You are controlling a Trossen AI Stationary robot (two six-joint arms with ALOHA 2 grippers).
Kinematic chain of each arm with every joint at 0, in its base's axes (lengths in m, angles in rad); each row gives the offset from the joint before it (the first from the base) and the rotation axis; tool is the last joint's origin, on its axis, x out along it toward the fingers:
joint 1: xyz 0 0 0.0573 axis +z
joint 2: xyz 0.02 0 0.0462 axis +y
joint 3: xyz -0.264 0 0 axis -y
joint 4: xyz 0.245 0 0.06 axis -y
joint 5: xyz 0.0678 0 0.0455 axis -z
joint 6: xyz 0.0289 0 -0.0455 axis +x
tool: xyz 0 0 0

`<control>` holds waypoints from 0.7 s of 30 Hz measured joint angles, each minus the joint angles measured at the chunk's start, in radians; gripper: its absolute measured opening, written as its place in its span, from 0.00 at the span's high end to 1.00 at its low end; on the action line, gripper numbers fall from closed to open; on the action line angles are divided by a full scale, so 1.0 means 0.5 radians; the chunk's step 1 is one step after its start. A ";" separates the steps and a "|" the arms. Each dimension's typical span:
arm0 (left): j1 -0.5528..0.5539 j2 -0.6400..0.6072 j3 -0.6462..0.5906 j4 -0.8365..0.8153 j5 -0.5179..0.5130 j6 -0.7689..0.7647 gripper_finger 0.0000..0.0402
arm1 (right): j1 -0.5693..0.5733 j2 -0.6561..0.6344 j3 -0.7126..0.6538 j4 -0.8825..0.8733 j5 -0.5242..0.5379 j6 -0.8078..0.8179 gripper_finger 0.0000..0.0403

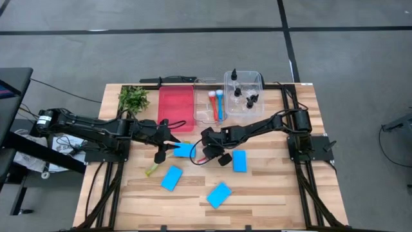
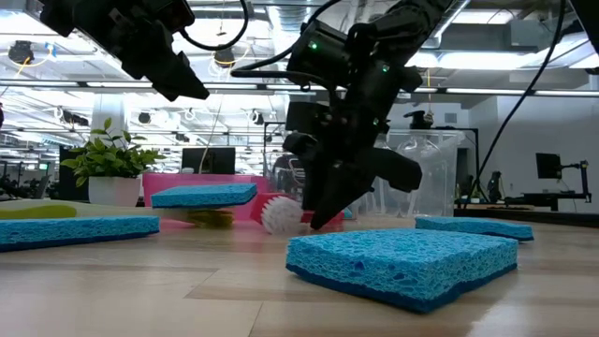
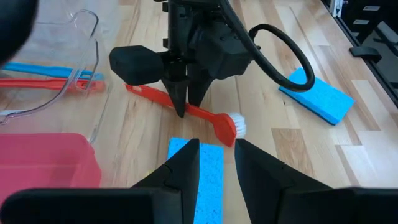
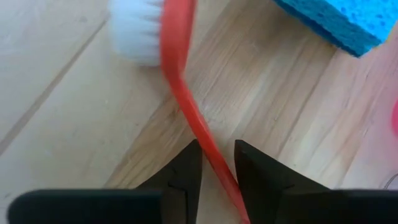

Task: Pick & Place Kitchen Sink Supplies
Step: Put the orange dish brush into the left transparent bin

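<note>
Open-plan lab or office, ceiling strip lights (image 2: 524, 91), desk monitors (image 2: 208, 160), grey carpet floor (image 1: 193, 51), wooden robot table (image 1: 270, 187)

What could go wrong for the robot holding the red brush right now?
1. The right gripper pinches only the thin handle of the red brush, so the brush might swivel or slip out.
2. The left gripper, empty above a blue sponge, is very close, so the two arms could bump.
</note>
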 joint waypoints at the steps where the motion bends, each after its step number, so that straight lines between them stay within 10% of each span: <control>1: -0.001 0.000 0.000 0.000 0.000 0.000 0.74 | 0.001 -0.005 0.000 -0.003 0.000 0.000 0.79; 21: 0.000 0.000 0.000 0.006 0.000 0.000 0.74 | 0.121 -0.024 -0.003 -0.007 0.062 0.002 0.94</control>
